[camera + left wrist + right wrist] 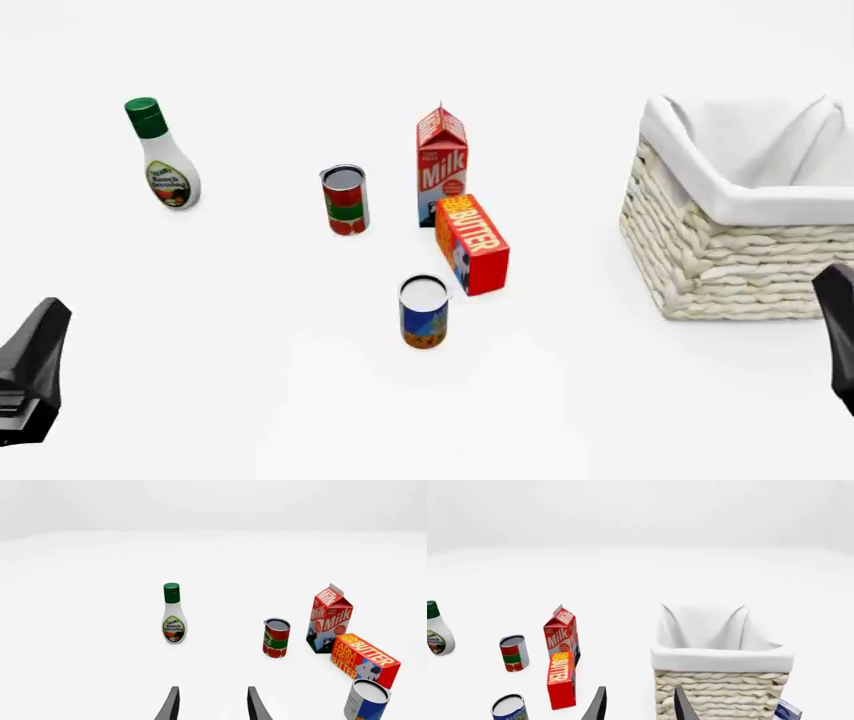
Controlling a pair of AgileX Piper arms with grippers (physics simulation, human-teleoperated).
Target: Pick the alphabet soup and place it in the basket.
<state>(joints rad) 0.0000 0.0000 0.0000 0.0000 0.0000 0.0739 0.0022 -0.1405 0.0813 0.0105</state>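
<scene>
Because nothing has yet been lifted, the white worktop carries everything upright and spread out, so each item can be approached separately. Largest is the basket, sitting at the right with its cloth-lined mouth open upward, ready to take a can dropped from above. Left of it, past a bare gap, stands the milk carton, and touching or just beside its near side the butter box angles toward the camera. At the far left the ranch dressing bottle stands well apart from the rest. The red-and-green can stands just left of the milk carton. The alphabet soup stands nearest the arms, near the centre, just beside the butter box's near end; that closeness probably favours a grasp from above or from the free left side. The left pincer and the right pincer both show fingers parted with nothing between them, waiting at the near corners, neither yet near the soup.
</scene>
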